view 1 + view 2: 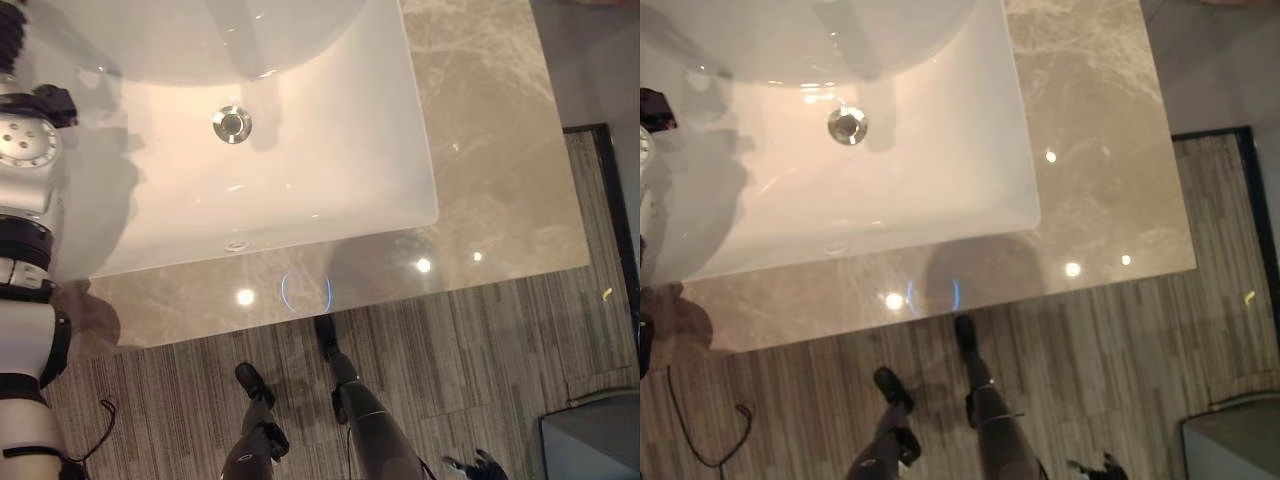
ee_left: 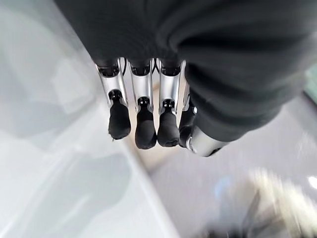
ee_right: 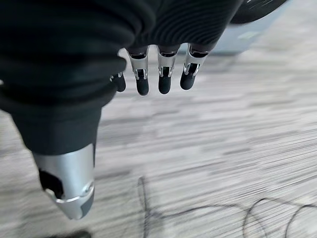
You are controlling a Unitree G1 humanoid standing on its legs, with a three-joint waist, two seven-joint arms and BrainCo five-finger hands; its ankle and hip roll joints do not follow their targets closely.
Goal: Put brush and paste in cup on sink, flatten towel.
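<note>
The white sink sits in a marble counter, with the drain toward the basin's far side. Bare counter runs right of the basin and along its near edge, ending above striped floor. The left hand hangs over the basin rim, fingers curled, holding nothing. The right hand hangs above the floor, fingers relaxed, empty.

no readable text, labels or numbers — anywhere
</note>
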